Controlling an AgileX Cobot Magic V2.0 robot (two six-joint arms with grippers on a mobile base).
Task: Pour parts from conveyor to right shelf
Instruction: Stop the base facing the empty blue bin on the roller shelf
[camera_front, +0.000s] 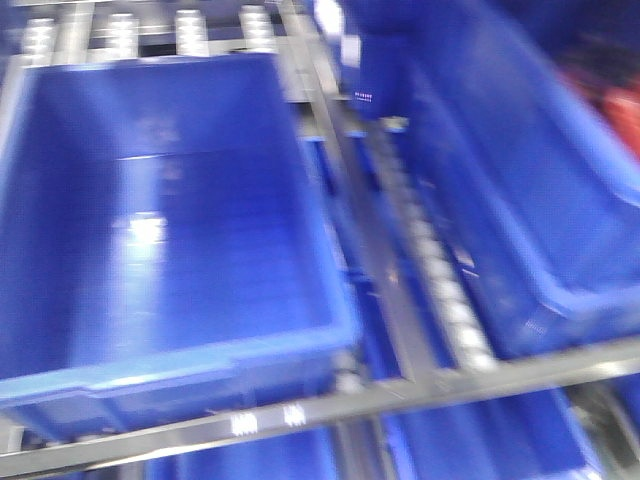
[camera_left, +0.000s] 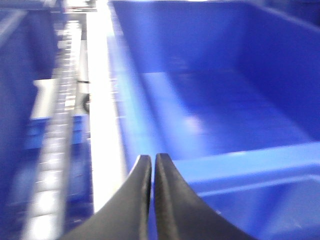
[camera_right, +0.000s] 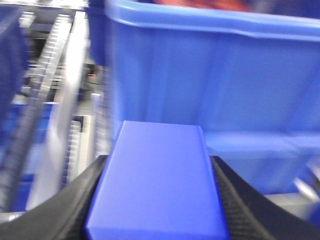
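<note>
All three views are smeared by motion blur. The front view looks down on the right shelf (camera_front: 395, 300), whose steel rails and lanes of small white rollers (camera_front: 452, 300) run between deep blue bins. A large bin (camera_front: 170, 230) fills the left of that view, its floor showing only a bright glare patch. A second bin (camera_front: 540, 200) sits to the right of the roller lane, with something red (camera_front: 612, 100) blurred at the far right edge.

In the left wrist view the left fingers (camera_left: 144, 172) are pressed tip to tip with nothing between them. They hang at the near left corner of a blue bin (camera_left: 215, 100), just beside a bright steel rail (camera_left: 102, 125) and a roller lane (camera_left: 55, 150) further left.

In the right wrist view the right fingers (camera_right: 240, 207) clamp the blue part (camera_right: 157, 180) from both sides, its smooth flat face up. It is held off the shelf, near the front wall of another blue bin (camera_right: 210, 75) that has blurred red contents (camera_right: 200, 4) at its top rim.
</note>
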